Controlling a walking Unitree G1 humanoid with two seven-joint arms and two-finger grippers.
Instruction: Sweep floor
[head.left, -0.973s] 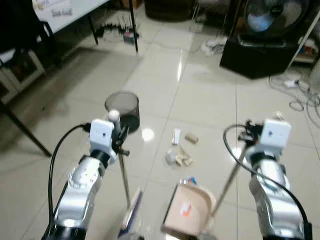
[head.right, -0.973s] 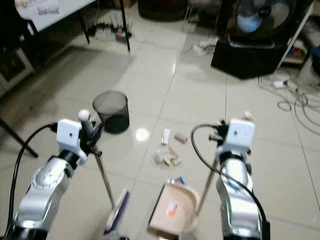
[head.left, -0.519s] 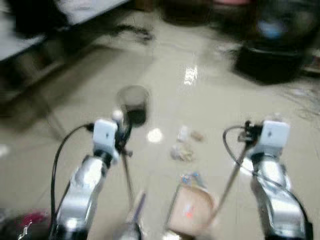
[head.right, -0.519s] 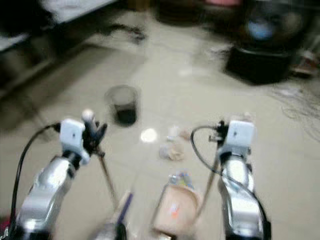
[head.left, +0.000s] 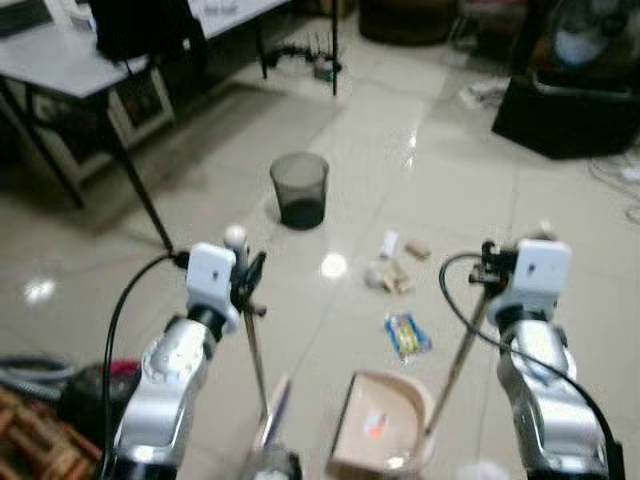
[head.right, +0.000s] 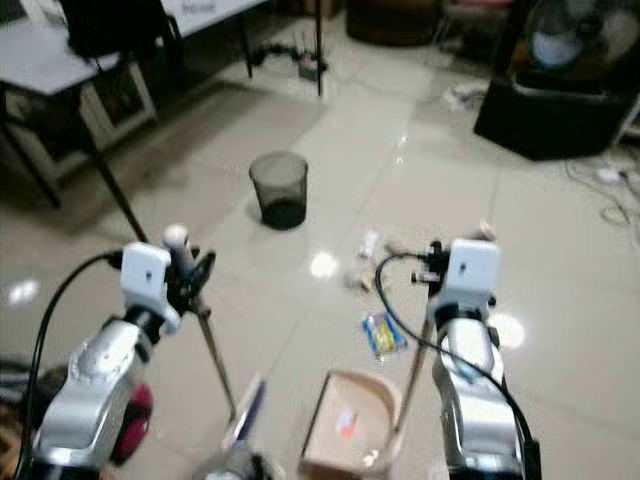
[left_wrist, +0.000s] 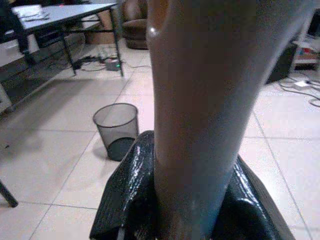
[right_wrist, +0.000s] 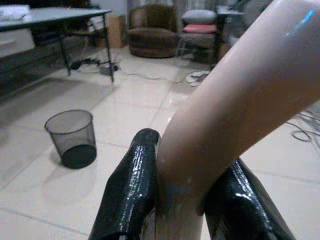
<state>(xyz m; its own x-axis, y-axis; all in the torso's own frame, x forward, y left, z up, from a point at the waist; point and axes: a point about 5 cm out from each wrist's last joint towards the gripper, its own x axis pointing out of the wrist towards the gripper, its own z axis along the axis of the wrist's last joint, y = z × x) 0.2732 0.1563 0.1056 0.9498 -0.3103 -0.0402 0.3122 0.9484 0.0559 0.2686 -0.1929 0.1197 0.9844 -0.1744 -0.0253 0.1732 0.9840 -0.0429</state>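
Your left gripper (head.left: 250, 275) is clamped on the thin pale broom handle (head.left: 254, 355), whose brush end (head.left: 272, 415) rests on the glossy cream tiled floor (head.left: 300, 130) just left of the dustpan. Your right gripper (head.left: 487, 272) is pinched on the pale dustpan handle (head.left: 455, 365), with the beige plastic dustpan (head.left: 380, 432) sitting on the tiles between your arms.

Nothing looks swept yet, as far as I can judge. A blue-and-yellow snack wrapper (head.left: 406, 335) lies just beyond the pan's far side, and a small heap of pale scraps and paper bits (head.left: 392, 272) sits further out. The pan shows a reddish mark inside, too blurred to tell whether it is litter. The dark mesh wastebasket (head.left: 300, 190) stands well beyond, up and to the left.

To your left, watch the grey table with black slanted legs (head.left: 120, 150) and the dark object with grey hose (head.left: 60, 385) near your left arm. The middle stretch of tile to the litter and basket is open. To the right, a black fan base (head.left: 570, 100) and loose cables (head.left: 615, 175) edge the far floor.
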